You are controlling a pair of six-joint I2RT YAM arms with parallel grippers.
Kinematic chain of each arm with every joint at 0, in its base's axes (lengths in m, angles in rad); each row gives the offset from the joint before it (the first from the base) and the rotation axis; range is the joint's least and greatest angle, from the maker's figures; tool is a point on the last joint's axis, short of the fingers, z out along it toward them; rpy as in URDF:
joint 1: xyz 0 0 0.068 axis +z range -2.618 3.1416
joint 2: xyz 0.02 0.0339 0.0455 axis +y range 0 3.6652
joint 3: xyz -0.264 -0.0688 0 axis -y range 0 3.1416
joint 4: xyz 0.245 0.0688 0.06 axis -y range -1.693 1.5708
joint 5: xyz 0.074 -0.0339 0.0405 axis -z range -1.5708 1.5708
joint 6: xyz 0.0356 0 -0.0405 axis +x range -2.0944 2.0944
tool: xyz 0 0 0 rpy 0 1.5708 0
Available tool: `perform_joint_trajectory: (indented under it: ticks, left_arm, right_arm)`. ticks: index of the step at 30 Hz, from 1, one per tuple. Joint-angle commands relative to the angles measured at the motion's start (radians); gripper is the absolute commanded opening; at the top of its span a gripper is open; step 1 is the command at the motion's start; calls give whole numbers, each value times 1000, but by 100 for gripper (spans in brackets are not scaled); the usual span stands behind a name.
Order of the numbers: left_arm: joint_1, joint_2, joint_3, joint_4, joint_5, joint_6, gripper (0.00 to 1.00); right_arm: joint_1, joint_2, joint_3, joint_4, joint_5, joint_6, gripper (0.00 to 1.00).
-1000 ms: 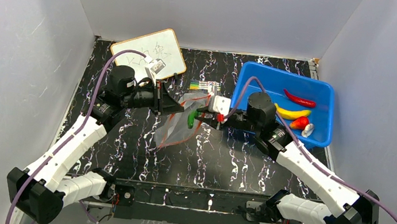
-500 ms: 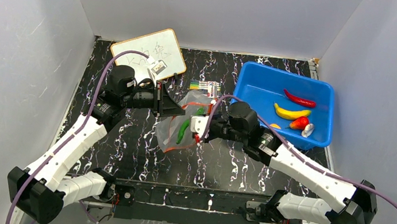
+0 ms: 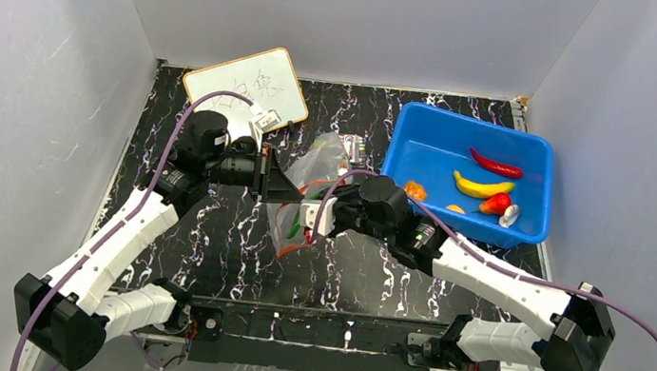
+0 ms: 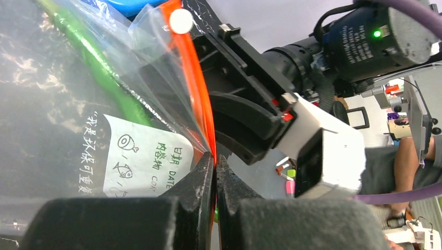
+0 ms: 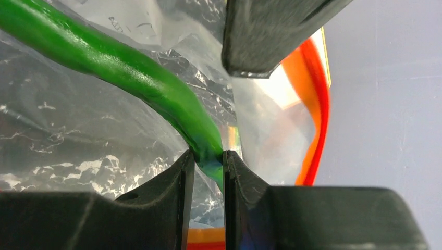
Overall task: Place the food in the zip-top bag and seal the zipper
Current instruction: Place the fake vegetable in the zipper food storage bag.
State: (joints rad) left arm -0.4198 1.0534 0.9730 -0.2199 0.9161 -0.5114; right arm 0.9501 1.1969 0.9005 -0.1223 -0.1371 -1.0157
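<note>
Black marbled tabletop point(image 3: 200, 255), whiteboard point(image 3: 247, 86) far left. Your left jaws are pressed together on the bag's point(image 3: 327, 155) orange zipper point(image 4: 195, 94), mid-table. Right jaws pinch the green pepper point(image 5: 130, 73) by its tip, pepper inside the bag. Chili point(image 3: 495, 163), banana point(image 3: 483, 186) and strawberry point(image 3: 495, 204) sit in the blue tub point(image 3: 403, 147), right.

Between the black jaws of your right gripper point(image 5: 208, 161) is a glossy green plastic pepper point(image 5: 130, 73); just beyond, the clear floppy plastic bag point(image 5: 78, 135) has an orange-red zipper strip point(image 5: 322, 104).
</note>
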Motion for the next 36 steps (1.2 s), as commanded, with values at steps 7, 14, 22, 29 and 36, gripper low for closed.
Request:
perform_joint_trajectory:
  ticks: [7, 14, 22, 29, 36]
  left_arm:
    - [1, 8, 66, -23, 96, -31, 0]
    - [1, 14, 55, -20, 50, -51, 0]
    - [1, 15, 66, -76, -108, 4, 0]
    - [1, 20, 89, -163, -360, 82, 0]
    - [1, -5, 123, -200, -566, 94, 0]
  right_arm:
    - [0, 54, -31, 146, 207, 7, 0]
    - [1, 77, -17, 155, 277, 36, 22]
    - [4, 18, 90, 43, 146, 362, 42]
    - [4, 42, 249, -59, 223, 1425, 49]
    - [3, -64, 163, -148, 371, 2092, 49]
